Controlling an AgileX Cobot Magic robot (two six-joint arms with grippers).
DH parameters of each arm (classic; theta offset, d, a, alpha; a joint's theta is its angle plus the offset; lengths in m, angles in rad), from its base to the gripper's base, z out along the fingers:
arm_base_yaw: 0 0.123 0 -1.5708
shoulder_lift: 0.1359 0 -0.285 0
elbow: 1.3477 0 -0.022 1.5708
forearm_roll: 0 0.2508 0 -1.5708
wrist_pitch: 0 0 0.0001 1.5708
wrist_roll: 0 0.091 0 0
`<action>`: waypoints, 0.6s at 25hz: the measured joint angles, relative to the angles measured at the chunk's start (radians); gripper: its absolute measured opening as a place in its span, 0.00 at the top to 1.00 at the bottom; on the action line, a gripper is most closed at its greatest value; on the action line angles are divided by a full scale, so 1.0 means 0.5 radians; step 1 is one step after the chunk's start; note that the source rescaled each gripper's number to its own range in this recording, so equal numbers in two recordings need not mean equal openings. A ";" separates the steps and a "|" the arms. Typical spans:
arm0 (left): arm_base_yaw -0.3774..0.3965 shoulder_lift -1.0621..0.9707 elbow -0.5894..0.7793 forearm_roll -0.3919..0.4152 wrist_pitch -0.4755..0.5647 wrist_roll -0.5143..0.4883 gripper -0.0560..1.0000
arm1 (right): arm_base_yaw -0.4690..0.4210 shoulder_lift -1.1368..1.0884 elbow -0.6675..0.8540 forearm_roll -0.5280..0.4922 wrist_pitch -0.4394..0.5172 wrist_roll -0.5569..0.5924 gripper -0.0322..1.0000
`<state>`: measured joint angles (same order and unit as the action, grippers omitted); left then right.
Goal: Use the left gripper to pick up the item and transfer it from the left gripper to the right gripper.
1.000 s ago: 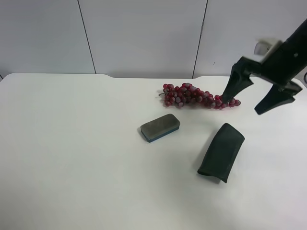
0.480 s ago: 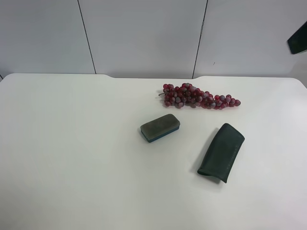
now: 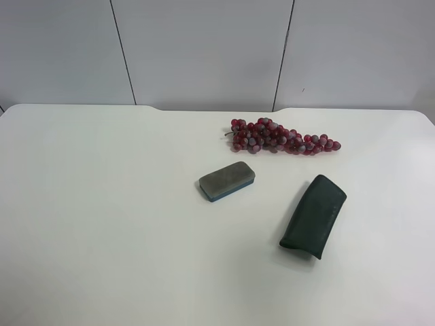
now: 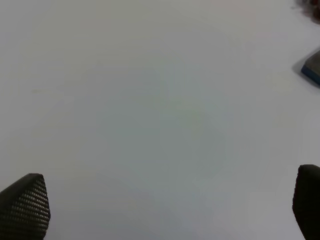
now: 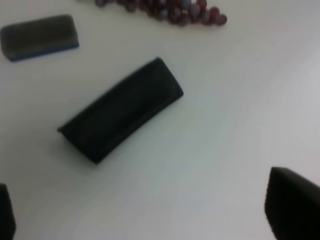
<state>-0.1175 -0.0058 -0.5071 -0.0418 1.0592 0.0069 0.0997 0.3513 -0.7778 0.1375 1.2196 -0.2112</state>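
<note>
The item, a long dark green-black soft pouch, lies flat on the white table at the exterior high view's right. It also shows in the right wrist view. No arm shows in the exterior high view. My right gripper is open, its fingertips spread wide, high above the table near the pouch. My left gripper is open and empty over bare table, its fingertips far apart.
A grey felt eraser with a blue base lies left of the pouch; its corner shows in the left wrist view. A red grape bunch lies behind both. The table's far edge meets a white wall.
The arm at the exterior high view's right, near the grapes a second ago, has withdrawn up and out of that view. The pouch, eraser and grapes have not moved.
</note>
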 joint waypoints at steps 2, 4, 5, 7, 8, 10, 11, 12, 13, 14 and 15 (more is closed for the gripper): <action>0.000 0.000 0.000 0.000 0.000 0.000 0.02 | 0.000 -0.147 0.139 -0.006 -0.011 0.028 0.00; 0.000 0.000 0.000 0.000 0.000 0.000 0.02 | 0.000 -0.283 0.264 -0.008 -0.053 0.058 0.00; 0.000 0.000 0.000 0.000 0.000 0.000 0.02 | 0.000 -0.341 0.308 -0.008 -0.081 0.066 0.00; 0.000 0.000 0.000 0.000 0.000 0.000 0.02 | 0.000 -0.430 0.388 -0.010 -0.149 0.068 0.00; 0.000 0.000 0.000 0.000 0.000 0.000 0.02 | 0.000 -0.470 0.421 -0.010 -0.178 0.068 0.00; 0.003 0.000 0.000 0.000 0.000 0.000 0.02 | 0.000 -0.528 0.471 -0.012 -0.218 0.068 0.00; 0.003 0.000 0.000 0.000 0.000 0.000 0.02 | 0.000 -0.548 0.494 -0.012 -0.229 0.072 0.00; 0.003 0.000 0.000 0.000 0.000 0.000 0.02 | 0.000 -0.562 0.515 -0.012 -0.240 0.077 0.00; 0.003 0.000 0.000 0.000 0.000 0.000 0.02 | 0.000 -0.569 0.530 -0.010 -0.262 0.084 0.00; 0.003 0.000 0.000 0.000 0.000 0.000 0.02 | 0.000 -0.571 0.535 -0.010 -0.276 0.098 0.00; 0.003 0.000 0.000 0.000 0.000 0.000 0.02 | 0.000 -0.571 0.539 -0.012 -0.282 0.116 0.00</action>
<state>-0.1162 -0.0058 -0.5071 -0.0418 1.0592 0.0069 0.0997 0.0657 -0.5082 0.1316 1.0789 -0.1533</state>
